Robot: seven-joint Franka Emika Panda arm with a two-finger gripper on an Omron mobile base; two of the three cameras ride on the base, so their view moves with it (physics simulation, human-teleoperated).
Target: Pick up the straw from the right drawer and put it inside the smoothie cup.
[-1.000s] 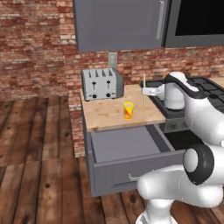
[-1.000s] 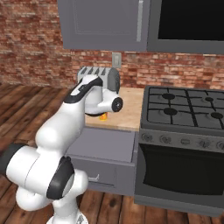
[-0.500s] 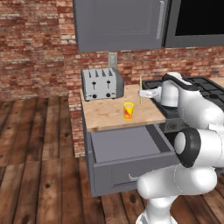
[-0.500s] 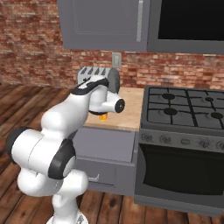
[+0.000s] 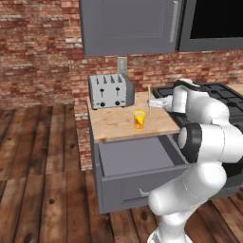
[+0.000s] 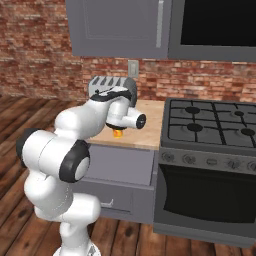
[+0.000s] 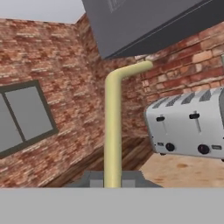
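The gripper (image 5: 151,103) is clamped on the straw (image 5: 149,98) — held upright above the wooden counter (image 5: 114,124), right of the toaster (image 5: 111,90). The smoothie cup (image 5: 139,119) stands just beside it, nearer the open right drawer (image 5: 135,161).

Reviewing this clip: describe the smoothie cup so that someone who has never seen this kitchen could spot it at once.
Find the wooden counter left of the stove, above the open right drawer. The smoothie cup stands near its front edge, in front of the silver toaster. It is small, tapered, yellow, with a red-orange mark.
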